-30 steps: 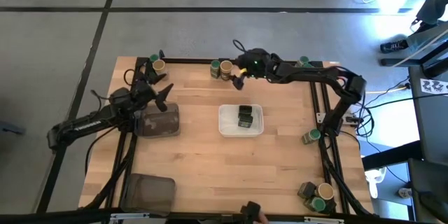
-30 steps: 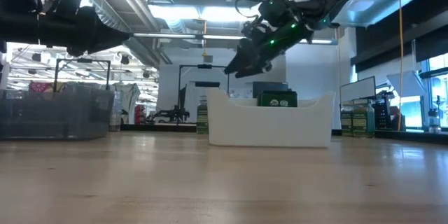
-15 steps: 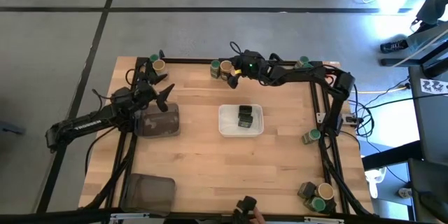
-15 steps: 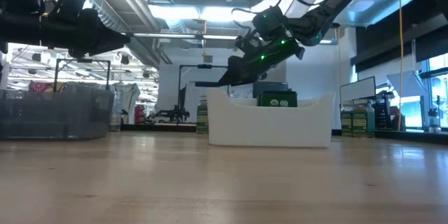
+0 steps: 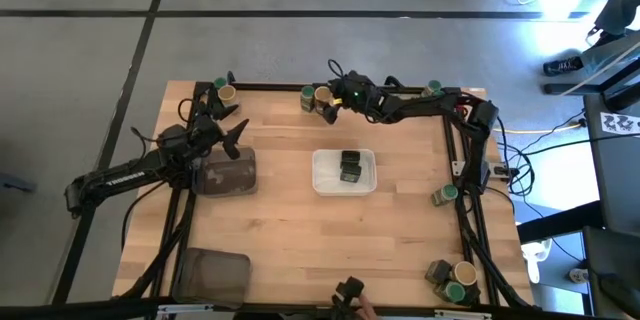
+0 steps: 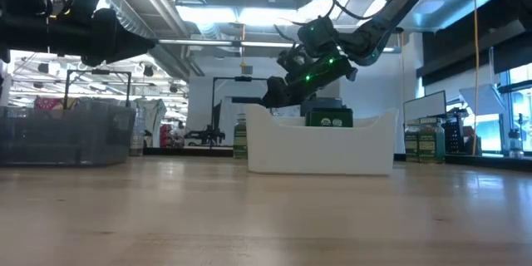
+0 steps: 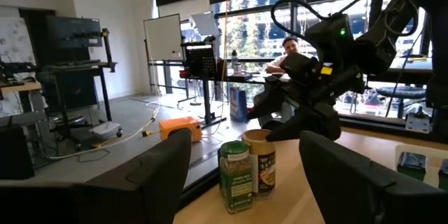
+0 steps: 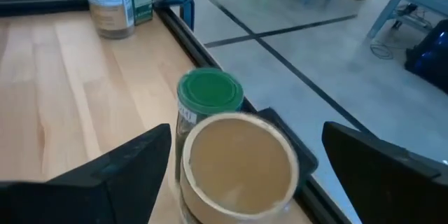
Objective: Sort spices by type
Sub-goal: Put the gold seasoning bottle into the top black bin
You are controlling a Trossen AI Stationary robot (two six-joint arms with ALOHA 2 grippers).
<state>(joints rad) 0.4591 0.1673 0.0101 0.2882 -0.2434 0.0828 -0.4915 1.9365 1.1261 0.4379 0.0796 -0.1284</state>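
Spices stand in small groups round the edge of the wooden bench point(image 5: 290, 220). Farthest left at the back edge, a tan-topped jar point(image 5: 226, 92) stands at the corner with another small container just behind it. The left hand point(image 5: 222, 126) hovers just in front of that corner, above the back edge of a dark grey flat tray point(image 5: 222, 172), its two fingers point(image 7: 164, 164) spread fairly wide with nothing between them. A second dark grey tray point(image 5: 212, 272) lies near the front left corner.

Midway along the back edge stands a pair, touching: a green-lidded jar point(image 8: 208, 92) and a second tan-topped jar point(image 8: 239, 155). The right hand point(image 5: 329, 108) is lowered right at this pair, fingers point(image 8: 122, 161) parted wide on either side of the tan-topped one, not closed on it. In the left wrist view the same two jars stand side by side with the right arm close behind them.

A white tray point(image 5: 326, 182) sits in the middle of the bench and holds two dark squarish tins point(image 5: 349, 167).

To the right, a green-lidded container point(image 5: 434, 88) stands at the back right corner, another green-lidded jar point(image 5: 444, 195) at the right edge, and a cluster of a dark tin and jars point(image 5: 453, 278) at the front right corner.
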